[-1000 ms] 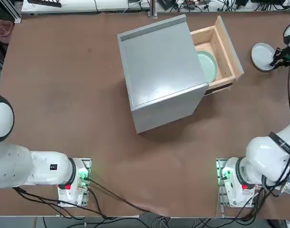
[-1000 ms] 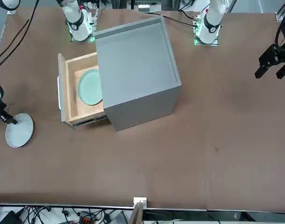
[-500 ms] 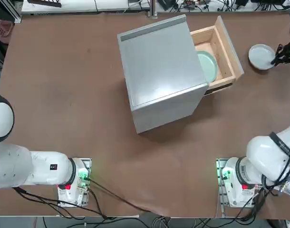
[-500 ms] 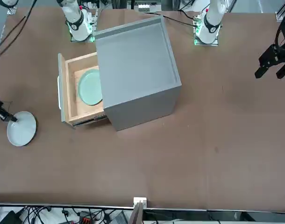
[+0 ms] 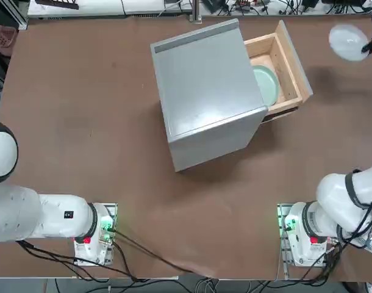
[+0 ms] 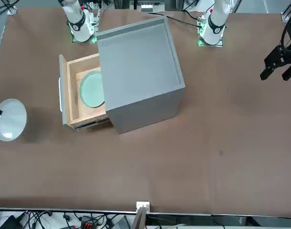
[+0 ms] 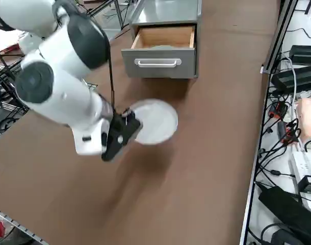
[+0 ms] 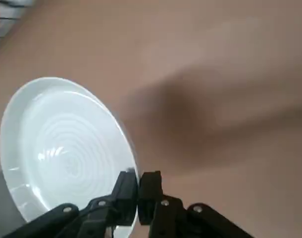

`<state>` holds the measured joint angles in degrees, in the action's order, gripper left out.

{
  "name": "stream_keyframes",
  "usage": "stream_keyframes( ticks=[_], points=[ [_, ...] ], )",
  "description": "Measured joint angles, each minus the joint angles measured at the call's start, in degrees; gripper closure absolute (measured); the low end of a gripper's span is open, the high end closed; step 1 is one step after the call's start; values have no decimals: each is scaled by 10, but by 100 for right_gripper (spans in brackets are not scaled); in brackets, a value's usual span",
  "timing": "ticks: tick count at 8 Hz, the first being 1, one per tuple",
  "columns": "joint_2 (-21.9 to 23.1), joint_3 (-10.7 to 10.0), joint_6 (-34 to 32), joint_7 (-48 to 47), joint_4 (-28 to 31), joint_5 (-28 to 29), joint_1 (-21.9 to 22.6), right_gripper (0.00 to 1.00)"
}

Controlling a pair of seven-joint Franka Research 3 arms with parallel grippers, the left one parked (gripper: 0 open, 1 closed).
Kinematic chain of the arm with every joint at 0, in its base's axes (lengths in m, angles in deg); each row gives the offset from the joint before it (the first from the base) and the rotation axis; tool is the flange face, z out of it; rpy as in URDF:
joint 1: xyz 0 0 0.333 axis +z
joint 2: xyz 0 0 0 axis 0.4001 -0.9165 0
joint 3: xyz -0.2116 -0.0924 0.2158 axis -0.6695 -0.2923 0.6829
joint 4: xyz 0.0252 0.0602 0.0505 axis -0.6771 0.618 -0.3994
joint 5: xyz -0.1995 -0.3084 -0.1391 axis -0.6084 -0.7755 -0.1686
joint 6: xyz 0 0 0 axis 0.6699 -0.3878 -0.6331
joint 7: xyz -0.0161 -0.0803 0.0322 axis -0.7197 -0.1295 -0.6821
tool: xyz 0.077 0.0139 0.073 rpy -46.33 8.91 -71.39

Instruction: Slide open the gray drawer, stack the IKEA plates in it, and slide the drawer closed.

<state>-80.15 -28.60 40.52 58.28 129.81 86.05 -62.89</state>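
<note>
Plates sit apart at this moment: the mint green plate [image 5: 266,85] lies flat inside the light wood tray [image 5: 293,61] pulled out of the gray drawer [image 5: 204,91], while the white plate [image 5: 349,43] is up in the air, clear of the brown table [image 5: 82,122]. In the top view the gray drawer stands a little above the table's middle, its tray extending toward 2 o'clock, and the white plate hangs at about 2 o'clock from the tray, near the table's far right corner, well apart from the tray.

The right gripper [image 8: 138,191] has its fingers pressed together on the white plate's rim, pinching it at the edge; the wrist view shows the plate's ringed inner face tilted, with its shadow on the table behind it. In the right side view the plate [image 7: 154,121] floats in front of the drawer's gray front panel and metal handle [image 7: 156,63], at 6 o'clock from the handle, with the gripper [image 7: 129,126] at its edge. In the front view the plate [image 6: 9,119] is at 9 o'clock from the open tray, at the picture's left edge.
</note>
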Motion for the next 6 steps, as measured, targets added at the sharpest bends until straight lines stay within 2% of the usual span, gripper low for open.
stream_keyframes(
  ticks=[1,3,4,6],
  points=[
    [23,0,-50,13,-3,55,-7,100],
    [73,15,-118,26,8,92,-8,100],
    [106,27,-128,27,33,94,12,100],
    [186,33,-109,23,114,72,110,100]
  ],
)
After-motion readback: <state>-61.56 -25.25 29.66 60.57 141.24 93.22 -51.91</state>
